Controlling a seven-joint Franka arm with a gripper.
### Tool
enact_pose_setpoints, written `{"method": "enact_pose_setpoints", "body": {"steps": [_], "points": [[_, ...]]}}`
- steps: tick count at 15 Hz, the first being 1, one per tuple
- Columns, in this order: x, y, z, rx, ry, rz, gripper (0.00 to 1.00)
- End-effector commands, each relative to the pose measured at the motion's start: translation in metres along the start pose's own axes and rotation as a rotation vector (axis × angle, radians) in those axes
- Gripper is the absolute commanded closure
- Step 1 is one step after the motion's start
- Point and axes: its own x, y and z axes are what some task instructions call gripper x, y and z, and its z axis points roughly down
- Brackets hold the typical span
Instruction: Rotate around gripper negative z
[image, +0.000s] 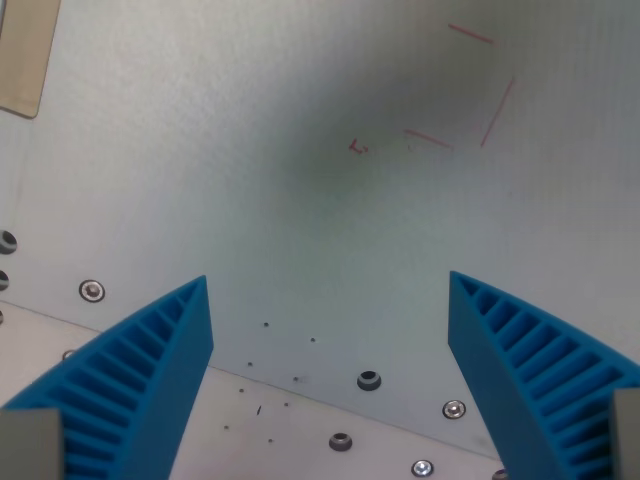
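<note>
Gripper (328, 290) spread wide, nothing between the blue ribbed fingers (150, 370), hanging over a pale metal plate (300, 180). Red line marks (470, 90) at one o'clock on the plate. Tan panel (22, 50) at ten o'clock. Screws and holes (369, 380) along the seam from eight to five o'clock.

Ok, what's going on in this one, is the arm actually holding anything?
No, nothing is held. The hand is open, its blue ribbed fingers spread wide over a bare grey metal plate. Faint red lines are drawn on the plate toward the wrist view's upper right, and bolts run along a seam near the bottom. No object sits between the fingers.
</note>
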Motion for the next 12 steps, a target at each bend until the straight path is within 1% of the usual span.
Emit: {"method": "enact_pose_setpoints", "body": {"steps": [1, 12], "points": [[-0.0003, 0.0008, -0.0019, -0.001, 0.004, -0.147, 0.00], [-0.0003, 0.0008, -0.0019, -0.002, 0.004, -0.276, 0.00]]}}
